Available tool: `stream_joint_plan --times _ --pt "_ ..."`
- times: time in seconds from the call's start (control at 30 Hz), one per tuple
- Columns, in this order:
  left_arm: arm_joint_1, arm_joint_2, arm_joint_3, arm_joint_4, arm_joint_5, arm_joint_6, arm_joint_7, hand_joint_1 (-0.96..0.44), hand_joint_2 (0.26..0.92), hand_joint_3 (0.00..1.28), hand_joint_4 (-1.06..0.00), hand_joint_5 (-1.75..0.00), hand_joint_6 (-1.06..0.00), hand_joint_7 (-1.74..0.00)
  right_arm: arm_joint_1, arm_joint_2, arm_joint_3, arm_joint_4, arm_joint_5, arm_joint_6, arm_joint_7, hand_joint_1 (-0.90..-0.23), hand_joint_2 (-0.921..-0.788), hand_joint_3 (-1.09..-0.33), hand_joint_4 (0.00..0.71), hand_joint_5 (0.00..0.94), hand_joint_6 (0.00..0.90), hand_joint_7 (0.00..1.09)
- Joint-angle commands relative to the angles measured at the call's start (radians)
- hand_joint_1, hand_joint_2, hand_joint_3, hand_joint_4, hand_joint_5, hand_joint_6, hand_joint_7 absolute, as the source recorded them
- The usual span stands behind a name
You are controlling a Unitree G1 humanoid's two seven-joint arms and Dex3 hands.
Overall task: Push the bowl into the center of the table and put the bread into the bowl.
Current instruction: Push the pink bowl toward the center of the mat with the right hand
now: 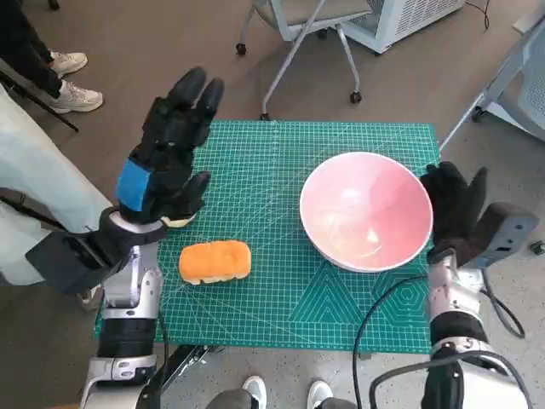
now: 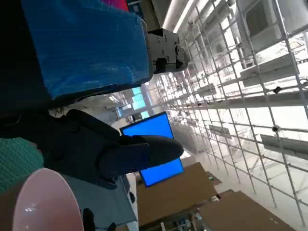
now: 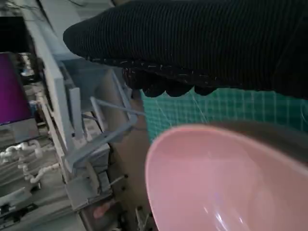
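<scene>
- Seeing bowl [image 1: 366, 209] right of frame centre on the green mat [image 1: 281, 307], pink, upright.
- Bread [image 1: 215, 261] lies lower left on the mat, well apart from bowl.
- My left hand [image 1: 170, 158] hovers above the bread, fingers spread, holding nothing.
- My right hand [image 1: 456, 204] sits just beside the bowl's right rim, fingers up and apart; contact I cannot tell.

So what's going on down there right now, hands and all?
Left hand raised, open, empty. Right hand open beside the big pink bowl, contact unclear. Orange bread loaf on the green cutting mat, untouched. Nothing between them.
</scene>
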Motion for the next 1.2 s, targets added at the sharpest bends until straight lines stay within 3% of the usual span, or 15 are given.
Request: stream_joint_plan --times 0.03,0.6,1.2 --pt "0.022 0.014 0.015 -0.014 0.005 -0.019 0.011 -0.69 0.921 0.57 -0.11 -0.01 0.0 -0.35 -0.009 0.036 -0.007 0.014 -0.001 0.029 -0.003 -0.605 -0.921 -0.794 0.138 0.003 0.216 0.23" --pt "0.061 0.031 0.028 -0.045 0.031 -0.032 0.063 -0.7 0.921 0.58 -0.13 -0.01 -0.01 -0.38 -0.06 0.109 -0.008 0.017 -0.008 0.027 0.06 -0.648 -0.921 -0.744 0.148 0.003 0.224 0.21" --pt "0.097 0.042 0.028 -0.089 0.043 -0.023 0.092 -0.71 0.921 0.58 -0.13 -0.01 -0.01 -0.38 -0.101 0.16 -0.008 0.022 -0.011 0.048 0.057 -0.611 -0.921 -0.781 0.125 0.001 0.213 0.19"
